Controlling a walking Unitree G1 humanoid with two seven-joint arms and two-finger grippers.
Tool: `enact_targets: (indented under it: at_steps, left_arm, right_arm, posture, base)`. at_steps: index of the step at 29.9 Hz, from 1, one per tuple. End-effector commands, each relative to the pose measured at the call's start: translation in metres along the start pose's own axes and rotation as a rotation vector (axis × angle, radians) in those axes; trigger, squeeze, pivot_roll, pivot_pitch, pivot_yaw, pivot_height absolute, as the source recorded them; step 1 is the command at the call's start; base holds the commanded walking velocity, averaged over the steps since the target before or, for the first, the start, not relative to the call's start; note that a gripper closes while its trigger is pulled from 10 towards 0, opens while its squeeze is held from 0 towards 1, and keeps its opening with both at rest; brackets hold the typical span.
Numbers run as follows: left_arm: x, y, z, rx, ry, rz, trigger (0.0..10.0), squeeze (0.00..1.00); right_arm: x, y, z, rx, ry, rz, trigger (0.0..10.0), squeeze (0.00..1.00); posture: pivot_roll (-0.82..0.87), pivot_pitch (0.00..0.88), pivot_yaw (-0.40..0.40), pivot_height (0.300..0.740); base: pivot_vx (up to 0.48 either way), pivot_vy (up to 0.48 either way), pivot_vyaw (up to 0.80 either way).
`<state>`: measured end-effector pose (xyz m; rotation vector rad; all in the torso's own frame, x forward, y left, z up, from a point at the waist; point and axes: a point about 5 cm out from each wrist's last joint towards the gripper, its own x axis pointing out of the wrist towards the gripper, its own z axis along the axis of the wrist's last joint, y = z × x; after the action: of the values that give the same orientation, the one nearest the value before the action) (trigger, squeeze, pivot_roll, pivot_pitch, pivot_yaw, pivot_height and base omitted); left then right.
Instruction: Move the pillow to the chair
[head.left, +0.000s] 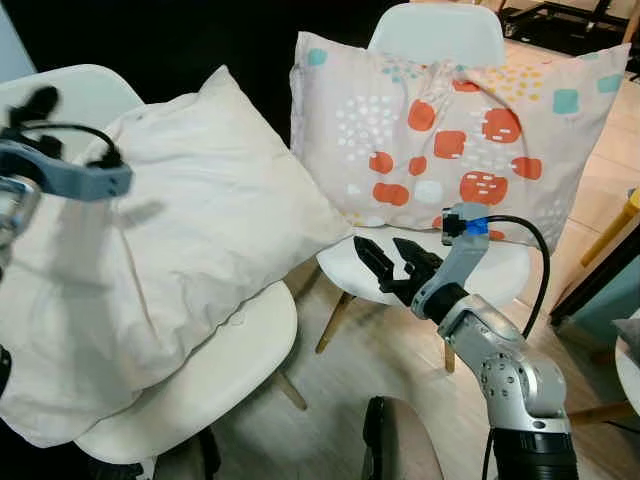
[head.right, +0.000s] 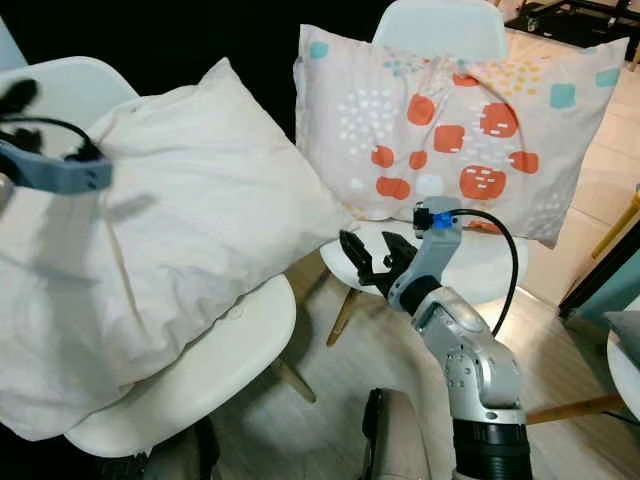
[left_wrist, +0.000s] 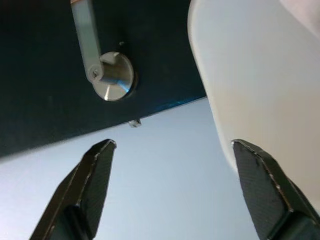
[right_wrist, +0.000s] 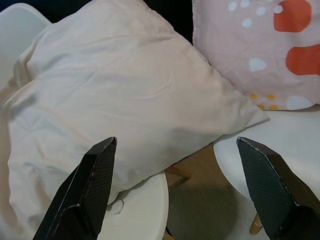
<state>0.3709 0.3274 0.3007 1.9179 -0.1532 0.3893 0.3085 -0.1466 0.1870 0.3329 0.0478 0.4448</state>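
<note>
A large cream pillow (head.left: 190, 240) rests on the left white chair (head.left: 235, 355) and leans against its back. One corner of it (right_wrist: 250, 117) pokes out towards the right white chair (head.left: 505, 272). That chair holds a patterned pillow (head.left: 450, 140) with orange and teal spots, propped upright. My right gripper (head.left: 378, 245) hovers open over the gap between the two seats, pointing at the cream pillow's corner with nothing held. My left gripper (left_wrist: 172, 145) is raised open at the far left beside the left chair's back, also holding nothing. Its wrist (head.left: 60, 178) is just in front of the cream pillow.
A dark door with a metal handle (left_wrist: 112, 80) is behind the left chair. Wooden chair legs (head.left: 335, 320) stand on the pale wood floor between the seats. Dark furniture (head.left: 600, 290) and a yellow post (head.left: 615, 230) are at the right. A black frame (head.left: 560, 20) is at the back right.
</note>
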Motion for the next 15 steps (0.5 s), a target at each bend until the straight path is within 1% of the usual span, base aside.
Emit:
enact_targets:
  at_steps: [1, 2, 3, 4, 5, 6, 7, 8, 9, 10, 11, 12, 13, 14, 15]
  left_arm:
    - [0.001, 0.005, -0.003, -0.063, 0.003, 0.019, 10.0, 1.00]
    - [0.004, 0.011, 0.010, -0.230, -0.033, 0.043, 10.0, 1.00]
    - [0.004, 0.011, 0.010, -0.230, -0.033, 0.043, 10.0, 1.00]
    - [0.000, 0.009, 0.052, -0.790, -0.106, 0.016, 10.0, 0.00]
    - [-0.006, 0.004, 0.066, -0.993, -0.119, -0.007, 10.0, 0.00]
    - [-0.010, 0.001, 0.073, -1.103, -0.121, -0.024, 10.0, 0.00]
    - [-0.010, 0.001, 0.073, -1.103, -0.121, -0.024, 10.0, 0.00]
    - [-0.020, -0.004, 0.087, -1.224, -0.111, -0.046, 10.0, 0.00]
    - [-0.033, -0.009, 0.104, -1.358, -0.099, -0.075, 10.0, 0.00]
    - [-0.033, -0.009, 0.104, -1.358, -0.099, -0.075, 10.0, 0.00]
    - [-0.048, -0.012, 0.118, -1.489, -0.077, -0.089, 10.0, 0.00]
    - [-0.048, -0.012, 0.118, -1.489, -0.077, -0.089, 10.0, 0.00]
    - [-0.061, -0.013, 0.128, -1.571, -0.059, -0.096, 10.0, 0.00]
    - [-0.074, -0.013, 0.135, -1.633, -0.034, -0.081, 10.0, 0.00]
    - [-0.074, -0.013, 0.135, -1.633, -0.034, -0.081, 10.0, 0.00]
  right_arm:
    - [0.000, 0.002, 0.001, 0.006, -0.006, 0.016, 10.0, 0.00]
    - [0.001, 0.008, 0.000, 0.016, -0.002, 0.054, 10.0, 0.00]
    - [0.001, 0.008, 0.000, 0.016, -0.002, 0.054, 10.0, 0.00]
    - [0.001, 0.023, -0.005, 0.040, -0.005, 0.138, 10.0, 0.00]
    - [0.002, 0.028, -0.008, 0.043, -0.001, 0.161, 10.0, 0.00]
    - [0.002, 0.030, -0.010, 0.042, 0.002, 0.172, 10.0, 0.00]
    - [0.002, 0.030, -0.010, 0.042, 0.002, 0.172, 10.0, 0.00]
    - [0.002, 0.034, -0.013, 0.033, 0.011, 0.184, 10.0, 0.00]
    - [0.002, 0.036, -0.018, 0.028, 0.019, 0.195, 10.0, 0.00]
    - [0.002, 0.036, -0.018, 0.028, 0.019, 0.195, 10.0, 0.00]
    - [0.002, 0.038, -0.021, 0.018, 0.026, 0.202, 10.0, 0.00]
    - [0.002, 0.038, -0.021, 0.018, 0.026, 0.202, 10.0, 0.00]
    - [0.002, 0.039, -0.024, 0.007, 0.032, 0.203, 10.0, 0.00]
    - [0.001, 0.037, -0.028, -0.004, 0.038, 0.198, 10.0, 0.00]
    - [0.001, 0.037, -0.028, -0.004, 0.038, 0.198, 10.0, 0.00]
  posture:
    - [-0.07, 0.124, -0.026, 0.522]
    - [-0.07, 0.107, -0.027, 0.522]
    - [-0.07, 0.107, -0.027, 0.522]
    - [-0.07, 0.081, -0.030, 0.527]
    - [-0.07, 0.064, -0.030, 0.532]
    - [-0.07, 0.064, -0.030, 0.537]
    - [-0.07, 0.064, -0.030, 0.537]
    - [-0.07, 0.048, -0.029, 0.542]
    - [-0.07, 0.024, -0.033, 0.547]
    - [-0.07, 0.024, -0.033, 0.547]
    - [-0.06, 0.019, -0.034, 0.552]
    - [-0.06, 0.019, -0.034, 0.552]
    - [-0.06, 0.001, -0.037, 0.557]
    - [-0.05, 0.000, -0.041, 0.562]
    - [-0.05, 0.000, -0.041, 0.562]
  base:
    - [0.000, 0.000, 0.00]
    - [0.000, 0.000, 0.00]
    - [0.000, 0.000, 0.00]
    - [0.000, 0.000, 0.00]
    - [0.000, 0.000, 0.00]
    - [0.000, 0.000, 0.00]
    - [0.000, 0.000, 0.00]
    - [0.000, 0.000, 0.00]
    - [0.000, 0.000, 0.00]
    - [0.000, 0.000, 0.00]
    - [0.000, 0.000, 0.00]
    - [0.000, 0.000, 0.00]
    - [0.000, 0.000, 0.00]
    - [0.000, 0.000, 0.00]
    - [0.000, 0.000, 0.00]
